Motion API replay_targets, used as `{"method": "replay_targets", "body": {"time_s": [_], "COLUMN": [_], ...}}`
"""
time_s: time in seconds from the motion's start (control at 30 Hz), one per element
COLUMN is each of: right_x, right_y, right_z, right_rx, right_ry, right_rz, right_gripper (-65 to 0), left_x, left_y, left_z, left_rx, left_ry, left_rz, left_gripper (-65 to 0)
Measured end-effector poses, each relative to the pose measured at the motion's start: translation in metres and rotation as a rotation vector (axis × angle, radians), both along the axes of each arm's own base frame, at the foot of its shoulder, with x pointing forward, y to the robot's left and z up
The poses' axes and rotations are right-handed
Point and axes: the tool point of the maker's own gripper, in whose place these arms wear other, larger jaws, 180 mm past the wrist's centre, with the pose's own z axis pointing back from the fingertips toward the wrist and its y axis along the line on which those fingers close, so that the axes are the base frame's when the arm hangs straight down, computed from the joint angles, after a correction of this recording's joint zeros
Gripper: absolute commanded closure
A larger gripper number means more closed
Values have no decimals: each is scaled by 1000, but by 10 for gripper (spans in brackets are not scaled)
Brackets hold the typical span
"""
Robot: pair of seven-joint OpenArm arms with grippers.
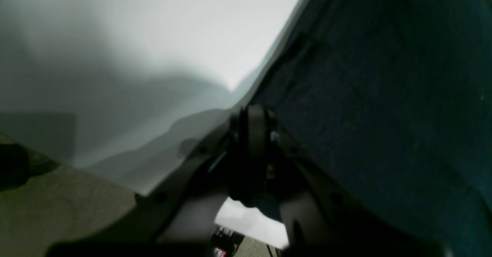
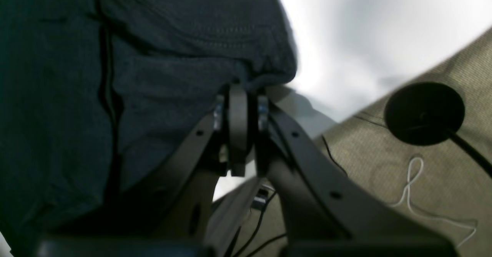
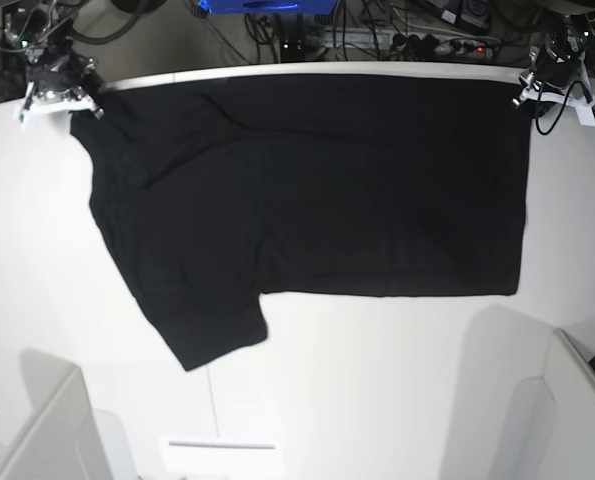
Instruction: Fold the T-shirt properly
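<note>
The black T-shirt (image 3: 347, 190) is spread across the white table (image 3: 407, 380), plain side up in the base view; its edge nearest the arms is gripped at both ends, one corner pinched between the closed left fingers (image 1: 251, 134), the other between the closed right fingers (image 2: 241, 107); a sleeve is stretched out toward the far side; no container is seen.

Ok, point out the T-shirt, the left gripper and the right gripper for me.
T-shirt (image 3: 377, 190): base view, on the broad dark body of the cloth.
Left gripper (image 1: 251, 115): left wrist view, midway between its fingertips.
Right gripper (image 2: 248, 92): right wrist view, midway between its fingertips.
</note>
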Motion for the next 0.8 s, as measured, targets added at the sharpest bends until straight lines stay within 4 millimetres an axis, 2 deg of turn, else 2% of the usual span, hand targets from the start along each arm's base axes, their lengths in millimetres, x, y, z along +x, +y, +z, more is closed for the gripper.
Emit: {"method": "replay_targets", "body": {"time_s": [0.37,0.57,0.63,0.67,0.73,0.8], "right_x": [3,-6,-8,-9,-9,-8], "right_y": [4,3,5,6,6,5], "right_z": [13,11,10,9,9,9], "right_rx": [-23,-24,-14,-7,-9,-11], "right_ry": [-28,-7,4,13,12,9], "right_rz": [16,16,21,25,25,23], "right_gripper": [0,0,0,-6,-149,-269], "left_x": [-2,-7,-7,-7,-6,-9], "left_y": [-3,-2,-2,-1,1,10], "left_z": [2,1,1,1,2,7], "left_rx": [1,3,5,6,10,23], "left_ry": [1,12,12,11,9,-3], "left_rz": [-10,-8,-7,-5,-4,27], "left_gripper": [0,0,-110,-189,-329,-441]}}
